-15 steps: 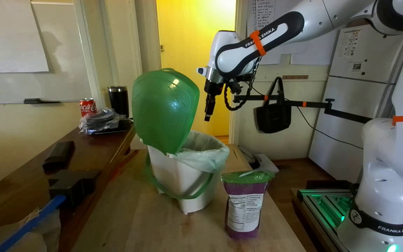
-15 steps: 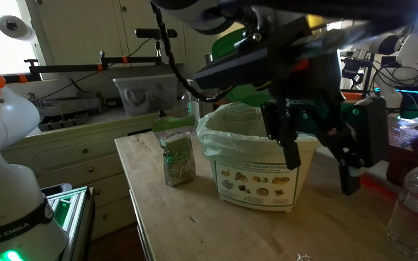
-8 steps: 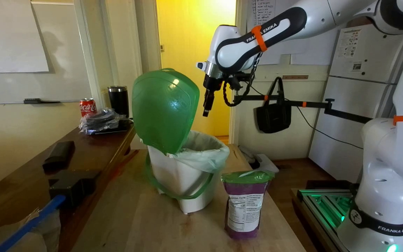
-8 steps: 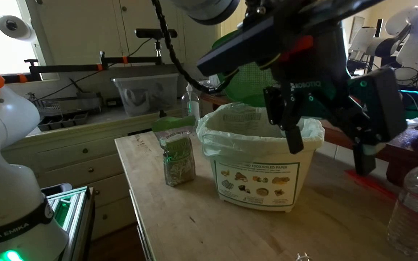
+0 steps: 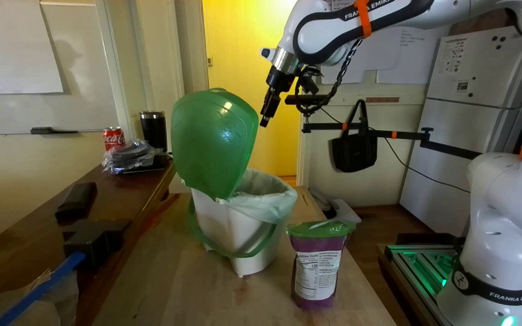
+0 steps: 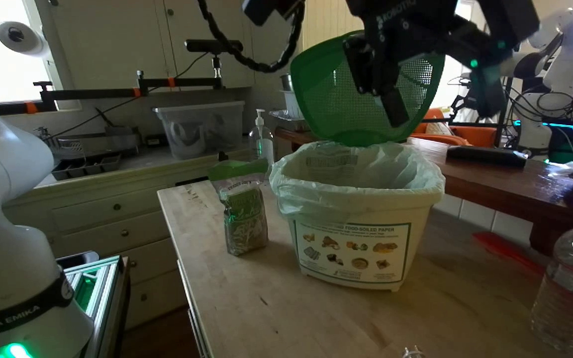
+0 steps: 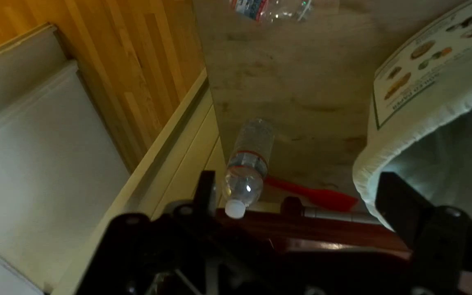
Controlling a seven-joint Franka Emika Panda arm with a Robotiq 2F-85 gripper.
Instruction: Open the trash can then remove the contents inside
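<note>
In an exterior view, the Panda arm (image 5: 329, 38) reaches across the pic's top, forearm sloping down to the wrist; end effector (image 5: 265, 121) points down at a slant, approx. level w/ the upper part of the green lid (image 5: 213, 140) & nr its edge, depth gap can't be told here. Lid's raised on the white trash can (image 5: 224, 222), which stands on the worktop (image 5: 197, 290) w/ a translucent liner (image 5: 268, 199) folded over the rim. Purple food pouch (image 5: 317, 271) stands upright beside it. On the dark side table (image 5: 125, 194): Coke can (image 5: 113, 138), black tumbler (image 5: 154, 131). Bg: handbag (image 5: 355, 151), fridge (image 5: 460, 140).

In an exterior view, arm is mostly cut off at top; end effector hangs well above the can's mouth, fingers (image 6: 396, 110) spread wide, released & empty, seen in front of the lid's mesh side. Front label (image 6: 351, 253) reads "FOOD-SOILED PAPER", rest too small. Pump bottle (image 6: 261, 141) & clear storage box (image 6: 202, 129) further back. Water bottle (image 6: 570, 288) w/ white cap upright, well apart from can.

Wrist view: fingertips at opp. sides, wide gap btwn; water bottle & red spatula (image 7: 328, 198) show in it, further off. Can's lined mouth at pic edge, partly behind a finger; inside dim, contents can't be made out. 2nd clear bottle (image 7: 275, 9) cropped at top, can't tell if upright. Wood floor (image 7: 133, 61) past the worktop edge.
</note>
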